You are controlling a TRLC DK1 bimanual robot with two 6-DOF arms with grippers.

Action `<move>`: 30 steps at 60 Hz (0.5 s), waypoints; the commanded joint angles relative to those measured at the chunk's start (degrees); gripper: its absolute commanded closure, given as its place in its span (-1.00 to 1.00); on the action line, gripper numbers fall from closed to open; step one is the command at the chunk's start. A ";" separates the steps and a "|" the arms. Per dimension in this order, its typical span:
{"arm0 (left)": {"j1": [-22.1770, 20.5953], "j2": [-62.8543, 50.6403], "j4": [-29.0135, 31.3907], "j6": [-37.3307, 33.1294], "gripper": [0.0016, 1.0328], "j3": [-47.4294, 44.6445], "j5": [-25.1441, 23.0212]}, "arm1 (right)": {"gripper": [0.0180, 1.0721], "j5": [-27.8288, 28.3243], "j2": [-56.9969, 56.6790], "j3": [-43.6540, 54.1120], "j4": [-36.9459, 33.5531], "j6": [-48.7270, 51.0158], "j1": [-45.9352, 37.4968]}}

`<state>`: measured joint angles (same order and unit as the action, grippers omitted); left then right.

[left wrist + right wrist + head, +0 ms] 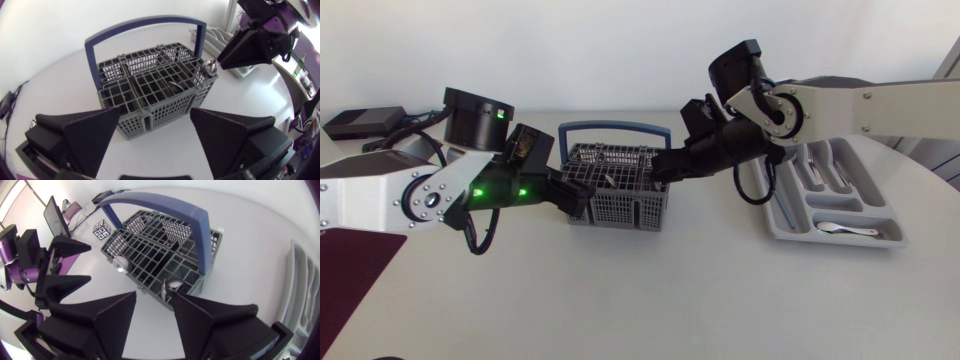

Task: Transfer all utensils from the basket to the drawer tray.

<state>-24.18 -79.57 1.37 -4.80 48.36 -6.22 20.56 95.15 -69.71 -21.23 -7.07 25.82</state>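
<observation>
Left wrist view, left jaws: wide apart and holding nothing. The near corner of the basket [150, 95] stands between the fingers [90, 135]; we cannot tell whether either one touches it.
Basket: on the desk [650, 300] between our two arms, well apart from the drawer tray [800, 225]. We see an upright utensil [170, 286] and a second utensil [120, 264] in it.
Right jaws: narrowly parted at the basket's tray-side corner, with the upright utensil just ahead of the gap. It is not gripped, as far as we can see.
Step in hand: we judge this a pick of that utensil by the right arm [860, 105], while the left arm [380, 195] stands by, perhaps to steady the basket.
Next move: we think the right jaws must settle around the utensil's top and close. They would then lift it straight up, clear of the blue handle [200, 235], and carry it to the tray.
Drawer tray: already holds some cutlery [845, 229].
Hidden: the mesh walls cover the utensils' lower parts, so the count left is uncertain. The right arm covers part of the tray's far end.
</observation>
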 commanded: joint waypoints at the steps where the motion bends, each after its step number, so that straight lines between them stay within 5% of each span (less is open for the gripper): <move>1: -0.60 -0.94 -0.84 -0.92 -0.89 -1.60 -0.55 | 0.13 -0.43 -0.41 1.60 -0.04 0.57 0.46; 30: -0.78 -1.38 -1.37 -0.92 -0.89 -1.86 -0.55 | 0.21 -1.92 3.02 1.07 1.55 0.30 1.51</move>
<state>-24.56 -79.68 0.93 -4.80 48.25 -6.22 19.18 96.40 -69.41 -20.32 -7.05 26.96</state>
